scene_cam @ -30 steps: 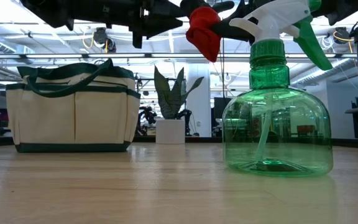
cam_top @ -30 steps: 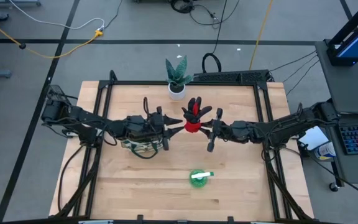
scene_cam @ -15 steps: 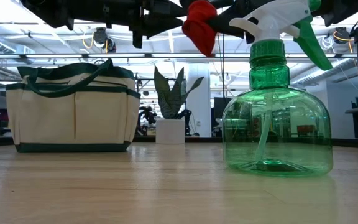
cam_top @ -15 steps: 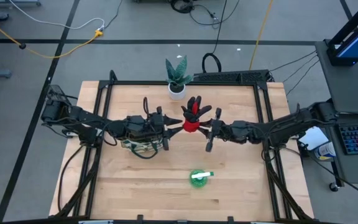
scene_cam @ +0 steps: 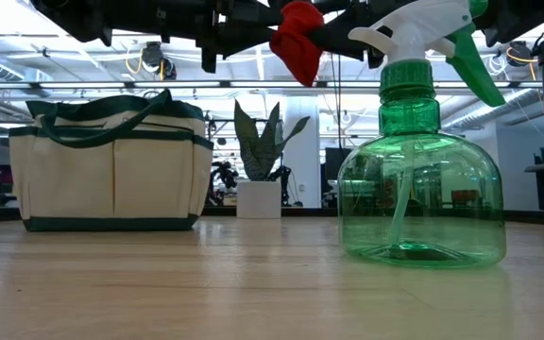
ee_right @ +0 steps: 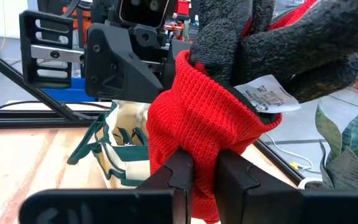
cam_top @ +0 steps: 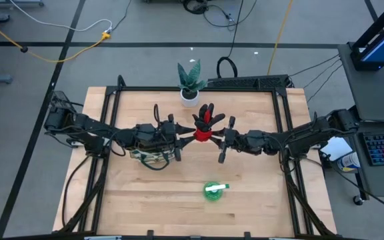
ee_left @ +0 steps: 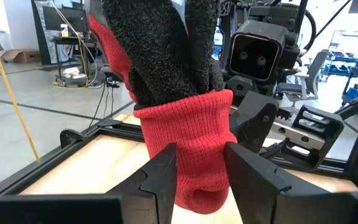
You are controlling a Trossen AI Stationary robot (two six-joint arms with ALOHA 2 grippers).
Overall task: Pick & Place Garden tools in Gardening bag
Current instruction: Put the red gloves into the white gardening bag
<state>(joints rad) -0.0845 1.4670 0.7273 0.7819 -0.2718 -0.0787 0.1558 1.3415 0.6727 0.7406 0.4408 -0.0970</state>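
Your right pincer (ee_right: 199, 163) pinches the red-cuffed black knit glove (cam_top: 205, 125) aloft, its cuff between your left pincer's (ee_left: 201, 169) parted fingers.

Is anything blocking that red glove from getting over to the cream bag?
Nothing visible does. The red glove hangs above the table, pinched by the right gripper, with the left gripper around its cuff. The cream bag sits beneath the left arm.

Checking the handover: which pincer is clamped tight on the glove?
The right pincer, pinching the red glove cuff tightly; the left pincer only straddles it, wider apart.
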